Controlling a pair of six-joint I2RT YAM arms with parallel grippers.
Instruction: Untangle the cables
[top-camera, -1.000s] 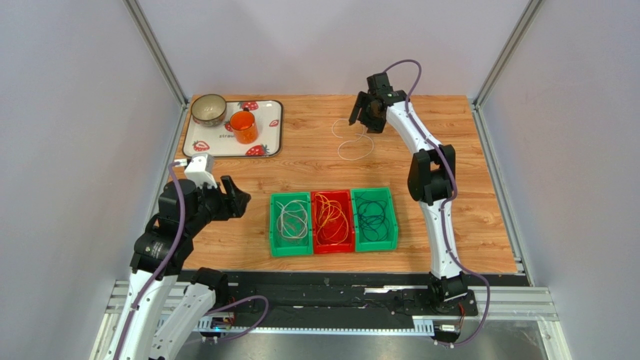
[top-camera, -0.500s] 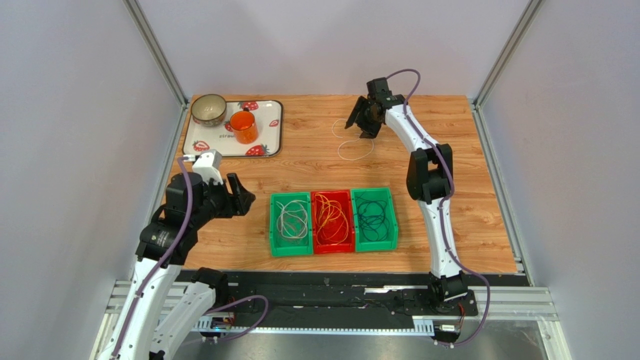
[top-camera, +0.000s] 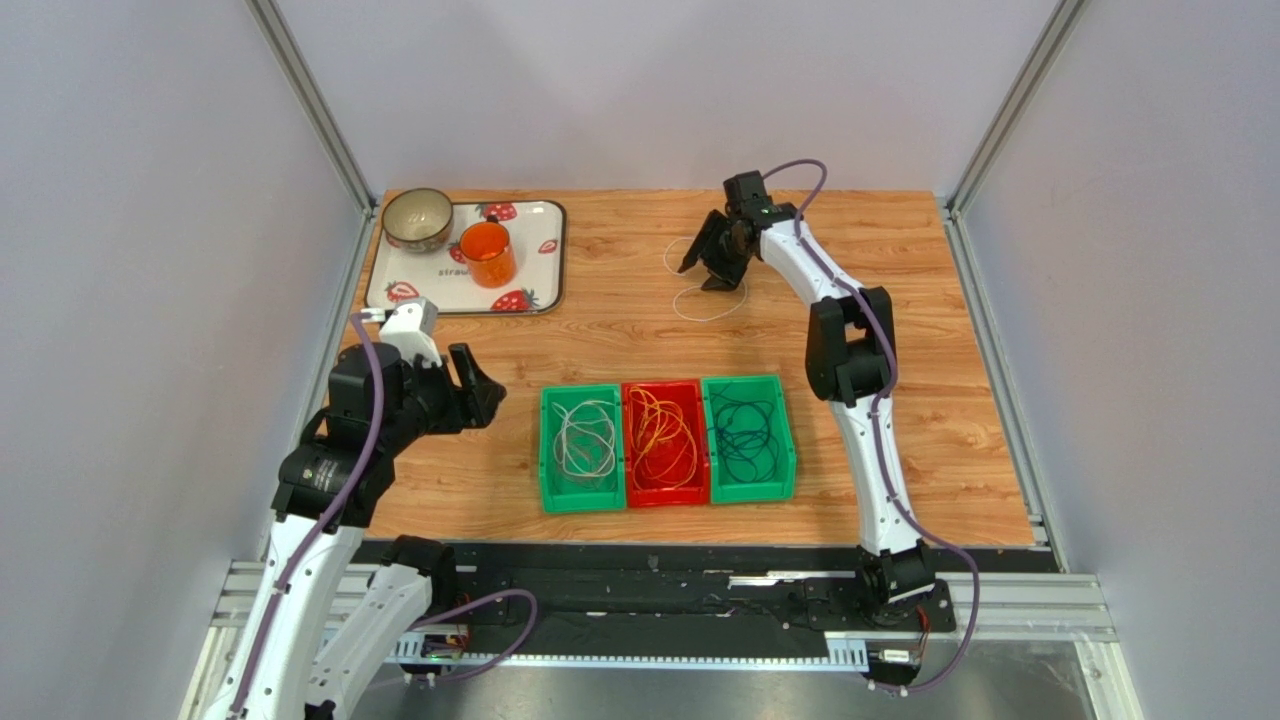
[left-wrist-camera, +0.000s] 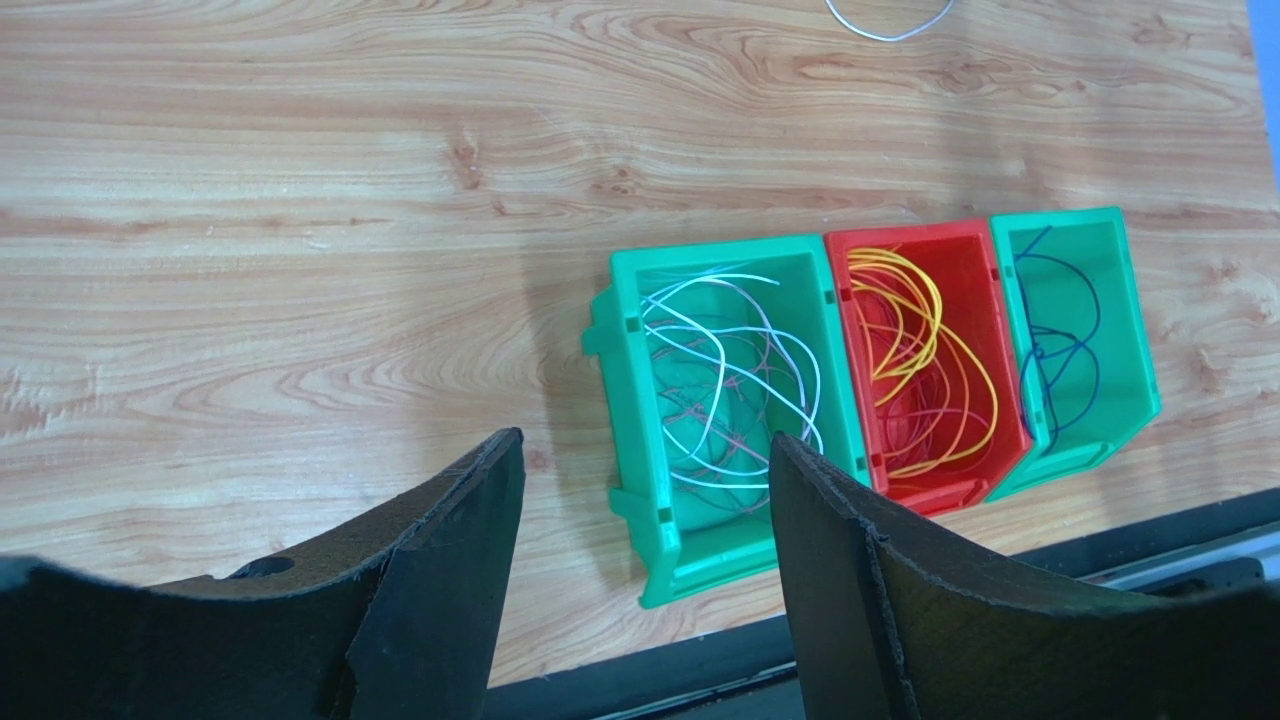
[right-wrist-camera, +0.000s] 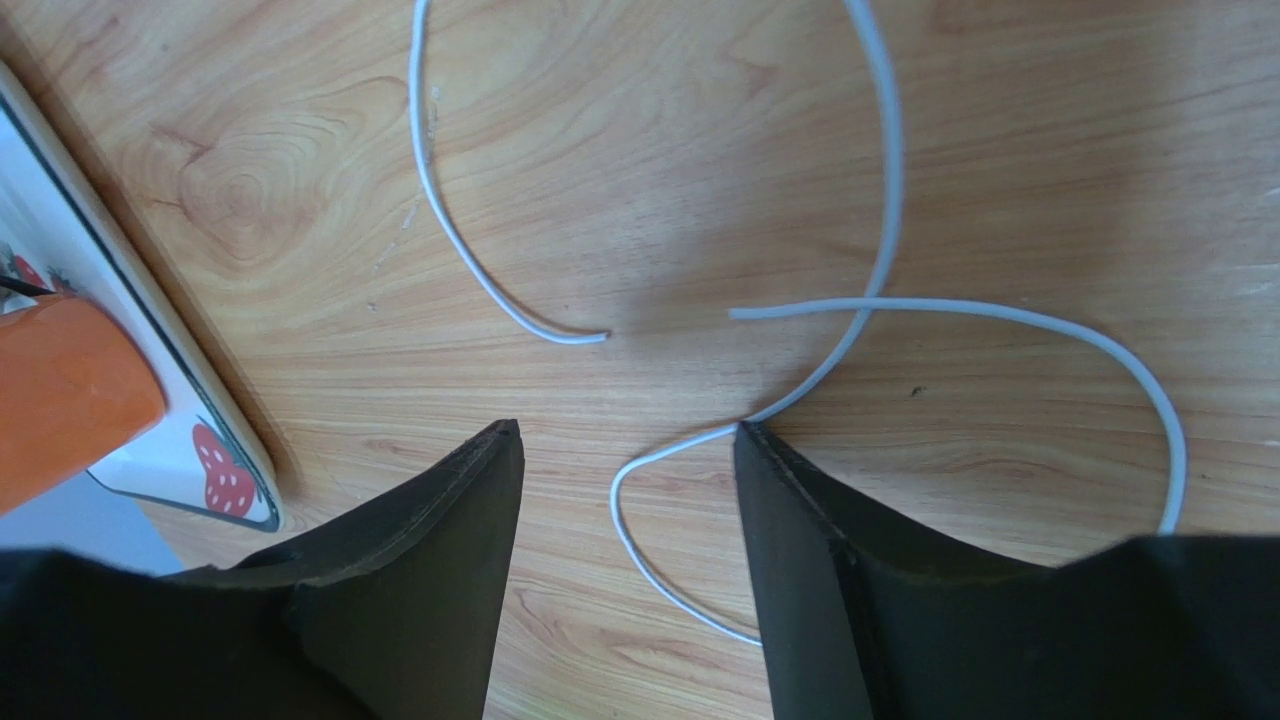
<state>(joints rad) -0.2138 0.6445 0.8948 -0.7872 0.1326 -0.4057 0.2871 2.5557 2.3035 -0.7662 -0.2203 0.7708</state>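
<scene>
Cable (right-wrist-camera: 962, 309), white, loose on far tabletop (right-wrist-camera: 1052, 90), crossing itself once | light, limp, likely to slither; I'd pinch it at the crossing, just beside my right gripper (right-wrist-camera: 624, 450) | its jaws apart, nothing clamped | my left gripper (left-wrist-camera: 646, 465) spread, empty, near the bins (left-wrist-camera: 718, 543).

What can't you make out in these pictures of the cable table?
- Right wrist view: the white cable runs off the top edge and under a finger of the right gripper, so its course is hidden.
- Top view: the gripper covers part of the cable; contact cannot be told.
- Top view: the wires in the bins are too small to judge tangling.
</scene>
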